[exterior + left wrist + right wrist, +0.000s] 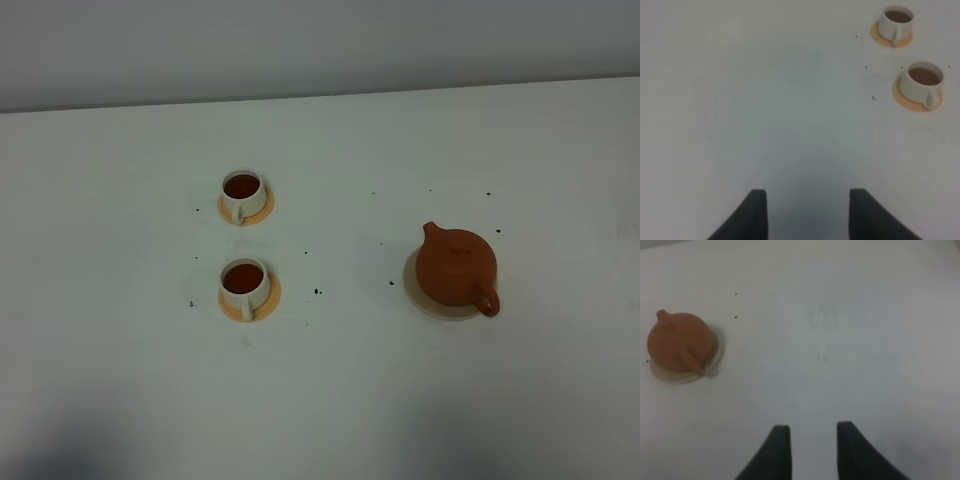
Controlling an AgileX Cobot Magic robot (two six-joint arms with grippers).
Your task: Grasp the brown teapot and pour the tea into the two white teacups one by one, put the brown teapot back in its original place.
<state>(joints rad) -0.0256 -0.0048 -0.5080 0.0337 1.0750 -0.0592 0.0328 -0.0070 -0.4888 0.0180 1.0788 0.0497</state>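
The brown teapot point(456, 265) stands upright on its pale beige coaster, the original place point(413, 288), at the right of the table, spout toward the back and handle toward the front. The two white teacups point(244, 193) point(244, 281) sit at the left, one behind the other, and each holds dark tea. Neither gripper appears in the exterior high view. In the left wrist view, my left gripper point(807, 200) is open over bare table, well away from the cups point(897, 21) point(921, 84). My right gripper point(812, 432) is open with nothing in it, well apart from the teapot point(677, 340).
Each cup rests on a small orange disc point(262, 213) point(232, 310). Tiny dark specks point(317, 291) dot the white tabletop between the cups and the teapot. The table's far edge meets a grey wall point(320, 40).
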